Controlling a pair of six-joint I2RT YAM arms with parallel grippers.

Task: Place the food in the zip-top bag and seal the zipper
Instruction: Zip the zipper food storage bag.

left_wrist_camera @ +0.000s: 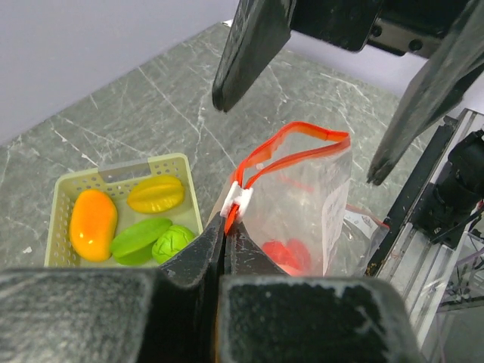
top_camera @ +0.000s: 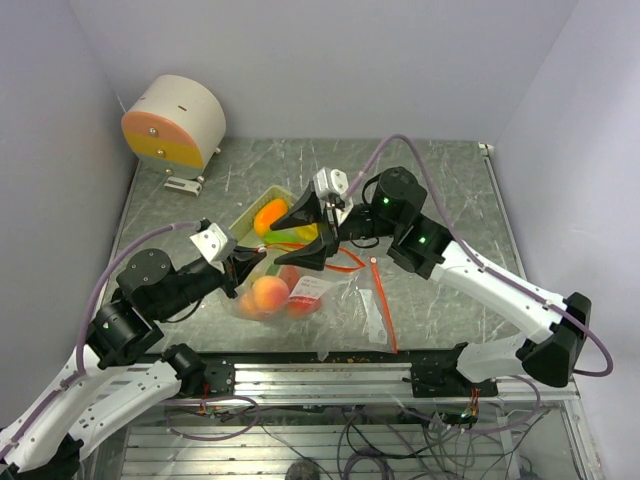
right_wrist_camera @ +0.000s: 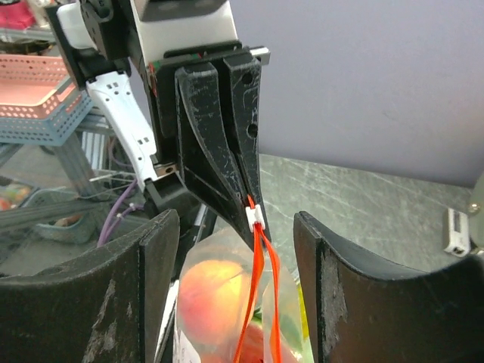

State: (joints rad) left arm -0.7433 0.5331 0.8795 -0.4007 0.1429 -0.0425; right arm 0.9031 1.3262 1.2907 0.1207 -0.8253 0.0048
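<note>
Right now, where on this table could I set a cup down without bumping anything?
Bare table shows at the back right, beyond the right arm, and behind the tray beside the round drum. The middle is crowded: bag, tray, left gripper and right gripper.

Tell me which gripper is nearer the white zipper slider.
Left. The left gripper is shut on the zip-top bag's zipper strip, right beside the white slider. The right gripper is open and still short of the slider.
</note>
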